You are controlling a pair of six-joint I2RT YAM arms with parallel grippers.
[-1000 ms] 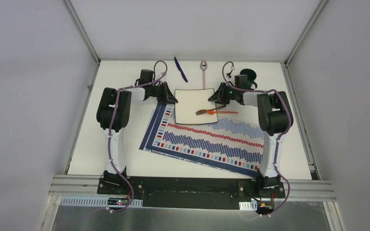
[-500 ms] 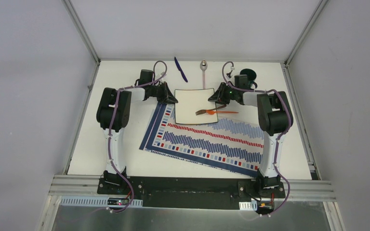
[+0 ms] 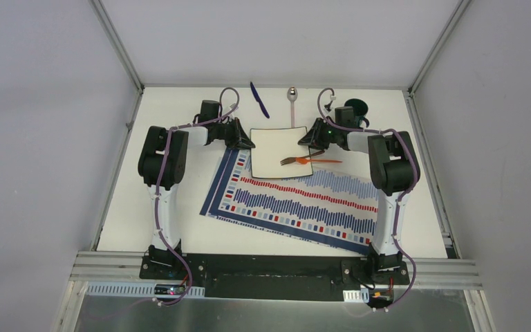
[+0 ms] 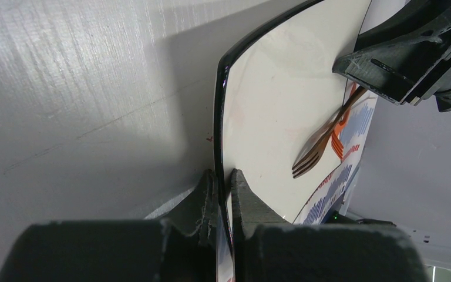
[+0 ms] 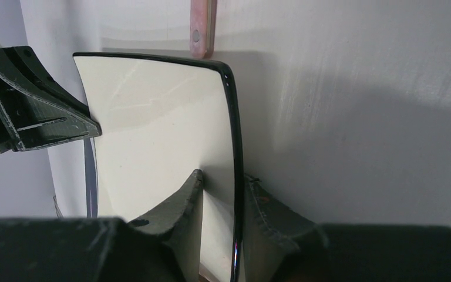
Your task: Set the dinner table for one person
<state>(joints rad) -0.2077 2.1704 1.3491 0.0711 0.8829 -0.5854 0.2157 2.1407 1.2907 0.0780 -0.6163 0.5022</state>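
Across the far half of the white tabletop (image 3: 173, 207), which filled the frame between aluminium rails, the square plate (image 3: 273, 149) overlapped the far edge of the striped placemat (image 3: 297, 204). Left fingers (image 4: 243, 200) were pinched tight on its left rim; right fingers (image 5: 189, 197) clamped its right rim. Bare surface lay open left of the mat.

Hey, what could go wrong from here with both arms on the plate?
1. Two forks lie loose on the plate; any tilt may slide them off.
2. The left pincer and right pincer each pinch only the thin rim; uneven motion might twist the plate free.
3. The plate overlaps the mat; dragging it could bunch the mat.
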